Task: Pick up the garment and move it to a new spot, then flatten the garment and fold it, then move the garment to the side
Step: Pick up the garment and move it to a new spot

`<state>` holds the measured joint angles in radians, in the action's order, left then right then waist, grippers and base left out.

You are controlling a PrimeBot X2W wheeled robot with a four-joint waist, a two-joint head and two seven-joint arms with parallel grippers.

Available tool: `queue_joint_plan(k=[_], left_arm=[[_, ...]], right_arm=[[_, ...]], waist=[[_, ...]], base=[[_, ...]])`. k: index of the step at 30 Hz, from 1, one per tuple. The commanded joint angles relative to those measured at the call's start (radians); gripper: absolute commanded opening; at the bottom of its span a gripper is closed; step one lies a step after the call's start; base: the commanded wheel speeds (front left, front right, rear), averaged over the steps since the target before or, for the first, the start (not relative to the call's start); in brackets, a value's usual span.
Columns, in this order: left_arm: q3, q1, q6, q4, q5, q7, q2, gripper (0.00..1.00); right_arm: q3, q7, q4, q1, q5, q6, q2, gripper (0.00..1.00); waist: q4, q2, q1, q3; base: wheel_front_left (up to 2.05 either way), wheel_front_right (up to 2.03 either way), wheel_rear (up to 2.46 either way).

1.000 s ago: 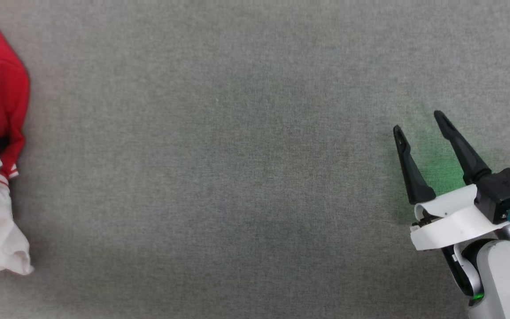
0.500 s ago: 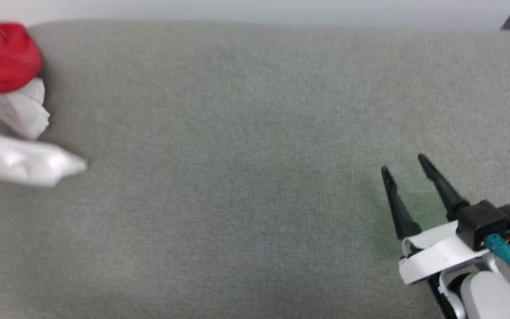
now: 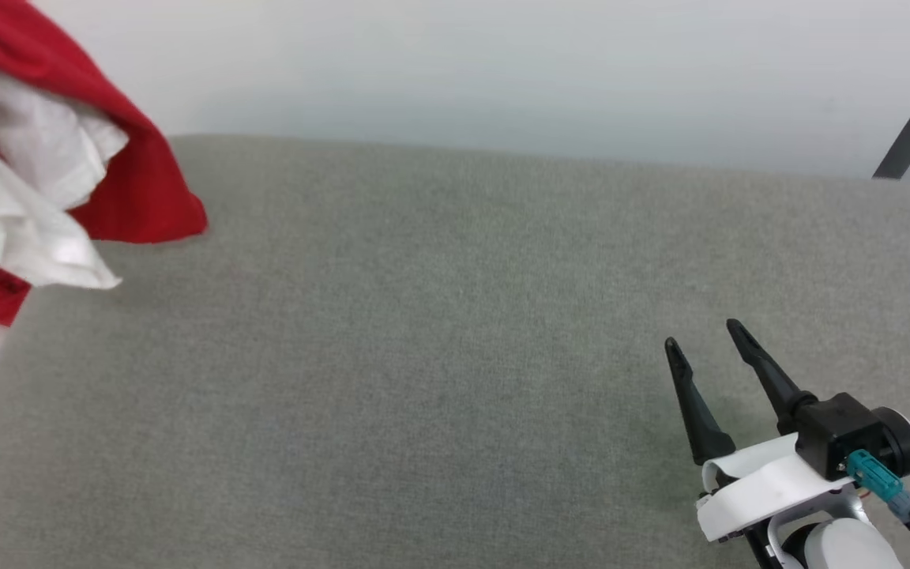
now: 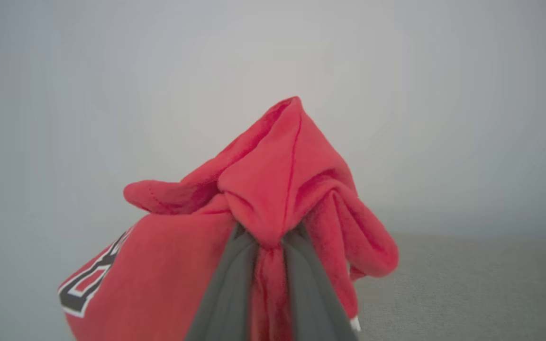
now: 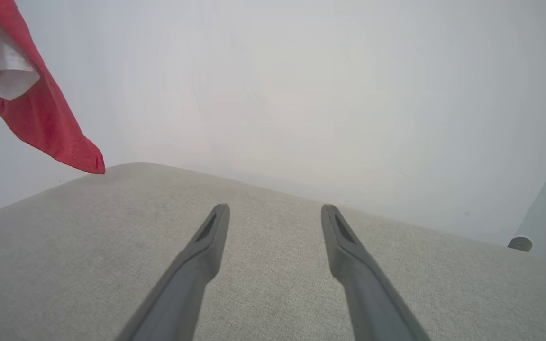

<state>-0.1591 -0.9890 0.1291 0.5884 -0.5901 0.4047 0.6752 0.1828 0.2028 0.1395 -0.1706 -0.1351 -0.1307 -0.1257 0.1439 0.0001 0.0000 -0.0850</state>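
Firstly, head view, crumpled red-and-white garment (image 3: 135, 194) hung at upper left beside rounded edge of grey woven surface (image 3: 423, 356), right gripper (image 3: 701, 332) spread, empty, left wrist view, left gripper (image 4: 270, 231) pinched on soft red folds, right wrist view, bare weave ahead.

You have bright, even light in every view, with just a soft shadow on the grey cloth surface (image 3: 455, 356) under the garment (image 3: 139, 190) and a faint dark patch by the right gripper (image 3: 701, 332). In your left wrist view the left gripper (image 4: 268, 229) is close and fuzzy, and the corners of the picture go darker. In your right wrist view the white wall (image 5: 301, 94) looks hazy and washed out.
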Motion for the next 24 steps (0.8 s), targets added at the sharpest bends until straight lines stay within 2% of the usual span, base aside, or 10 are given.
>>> queue_joint_plan(k=[1,4,10,17,24], left_arm=[[-0.015,-0.002,0.002,-0.043,-0.009,0.016,-0.001,0.0],[-0.028,0.006,-0.01,-0.093,-0.01,0.039,-0.019,0.0],[-0.048,0.038,-0.041,-0.278,-0.035,0.127,-0.038,0.0],[-0.063,0.095,-0.095,-0.512,-0.085,0.223,-0.075,0.0],[-0.096,0.149,-0.143,-0.68,-0.12,0.303,-0.112,0.0]], right_arm=[[-0.014,0.007,-0.001,0.017,0.006,0.0,0.003,1.0],[-0.027,0.008,-0.002,0.023,0.008,0.0,0.006,1.0],[-0.091,0.009,-0.009,0.036,0.023,0.0,0.01,1.0],[-0.179,0.011,-0.016,0.03,0.045,0.0,0.014,1.0],[-0.261,0.017,-0.01,0.001,0.066,0.0,0.023,1.0]], waist=[[0.002,-0.0001,0.0,0.046],[-0.008,-0.0001,0.0,0.054],[-0.055,-0.0001,0.0,0.064],[-0.141,-0.0001,0.0,0.045],[-0.241,-0.0001,0.0,0.004]], base=[[0.0,0.0,0.0],[0.0,0.0,0.0],[0.0,0.0,0.0],[0.0,0.0,0.0],[0.0,0.0,0.0]])
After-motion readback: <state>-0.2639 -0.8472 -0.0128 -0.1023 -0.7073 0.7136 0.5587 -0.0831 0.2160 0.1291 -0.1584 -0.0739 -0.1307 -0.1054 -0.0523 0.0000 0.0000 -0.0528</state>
